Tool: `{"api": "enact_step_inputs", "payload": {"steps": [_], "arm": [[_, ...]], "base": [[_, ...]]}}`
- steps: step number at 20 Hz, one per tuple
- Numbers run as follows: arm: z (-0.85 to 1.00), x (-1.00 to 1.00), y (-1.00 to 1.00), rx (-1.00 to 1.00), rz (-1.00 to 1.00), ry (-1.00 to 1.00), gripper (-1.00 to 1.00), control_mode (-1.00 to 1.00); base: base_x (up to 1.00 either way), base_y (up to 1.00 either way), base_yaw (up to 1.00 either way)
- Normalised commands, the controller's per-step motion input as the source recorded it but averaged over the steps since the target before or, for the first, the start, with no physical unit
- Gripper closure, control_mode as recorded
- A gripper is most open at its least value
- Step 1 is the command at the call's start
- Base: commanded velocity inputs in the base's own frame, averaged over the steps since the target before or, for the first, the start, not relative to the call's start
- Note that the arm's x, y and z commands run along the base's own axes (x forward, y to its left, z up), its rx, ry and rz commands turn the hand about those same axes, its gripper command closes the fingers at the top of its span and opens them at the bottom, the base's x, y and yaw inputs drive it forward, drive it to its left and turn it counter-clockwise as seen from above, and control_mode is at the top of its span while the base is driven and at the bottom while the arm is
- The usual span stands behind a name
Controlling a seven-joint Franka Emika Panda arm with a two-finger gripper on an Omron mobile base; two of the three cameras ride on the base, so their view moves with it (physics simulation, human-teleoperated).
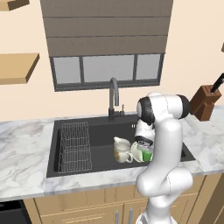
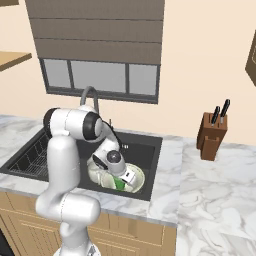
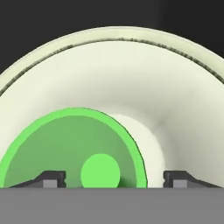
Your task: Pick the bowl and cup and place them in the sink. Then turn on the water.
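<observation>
From the left base view: hanging low inside the sink (image 1: 100,131), the pincer (image 1: 144,146) pointing down over the cup (image 1: 147,155), which is sitting in the bowl (image 1: 136,154) at the right part of the black basin; sitting just left of the bowl and touching or nearly touching it, a cream jug (image 1: 122,150); lying in the left part of the basin, a wire rack (image 1: 75,147); rising behind the basin's back edge, the faucet (image 1: 113,99); standing on the marble surface (image 1: 22,148) far right, a knife block (image 1: 204,101). From the right base view: reaching down into the sink (image 2: 145,145), the pincer (image 2: 126,180) sitting right above the bowl (image 2: 136,181), with the green cup (image 2: 120,184) showing just beneath it inside the bowl's rim; standing behind the arm, the faucet (image 2: 89,95); resting well to the right on the surface (image 2: 210,190), the knife block (image 2: 211,132). From the hand view: looking straight down into the bowl (image 3: 131,70), with the cup (image 3: 74,148) lying low and left inside it, mouth facing the camera; standing spread wide, the pincer (image 3: 115,178) released, the left fingertip (image 3: 51,178) overlapping the cup's rim area, the right one off to the cup's side over the bowl's pale inside, neither clamping the cup.
</observation>
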Motion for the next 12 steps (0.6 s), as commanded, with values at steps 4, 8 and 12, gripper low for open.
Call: {"api": "enact_step_inputs", "payload": {"steps": [4,8,12], "arm": [[0.07,0.00,0.00,0.00,0.00,0.00,-1.00,-1.00],[0.28,0.00,0.00,0.00,0.00,0.00,-1.00,-1.00],[0.42,0.00,-0.04,0.00,0.00,0.00,-1.00,-1.00]], "base": [[0.00,0.00,0.00],[0.00,0.00,0.00],[0.00,0.00,0.00]]}}
